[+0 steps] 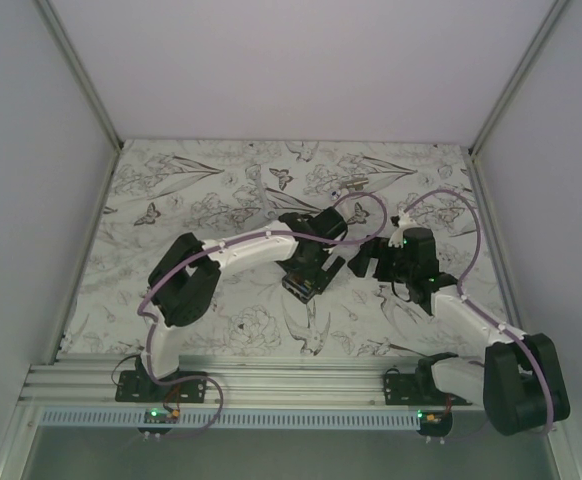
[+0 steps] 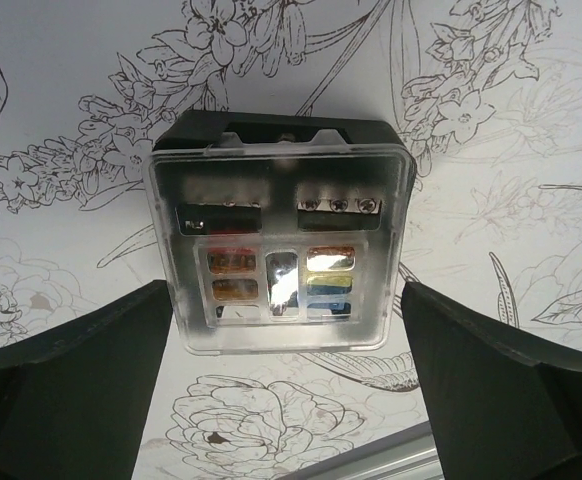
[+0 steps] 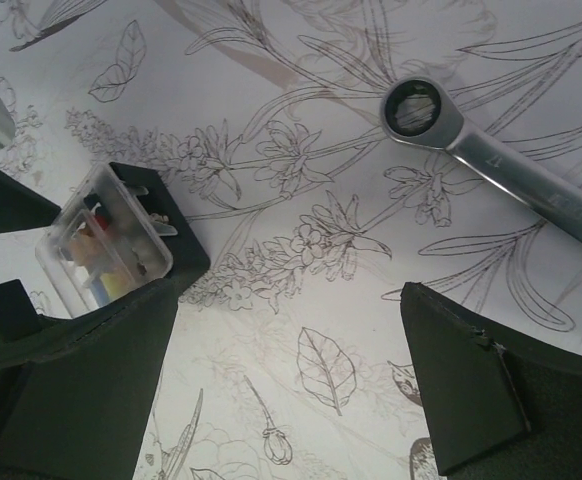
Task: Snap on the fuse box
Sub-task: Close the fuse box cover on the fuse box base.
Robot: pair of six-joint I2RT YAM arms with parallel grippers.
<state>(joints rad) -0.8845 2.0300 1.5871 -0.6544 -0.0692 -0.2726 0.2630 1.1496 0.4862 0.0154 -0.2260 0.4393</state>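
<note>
The fuse box (image 2: 281, 240) is a black base under a clear lid, with orange, yellow and blue fuses showing through. It lies flat on the flower-print table. My left gripper (image 2: 283, 305) hangs open right above its near end, one finger on each side and neither pressing on it. In the top view the left gripper (image 1: 311, 272) is over the fuse box (image 1: 304, 288) at the table's middle. My right gripper (image 3: 289, 300) is open over bare table with nothing between its fingers. The fuse box (image 3: 111, 240) sits off its left finger.
A silver ratchet wrench (image 3: 491, 150) lies on the table beyond the right gripper. The right gripper (image 1: 368, 262) stands close beside the left one. White walls enclose the table, and an aluminium rail (image 1: 291, 385) runs along its near edge.
</note>
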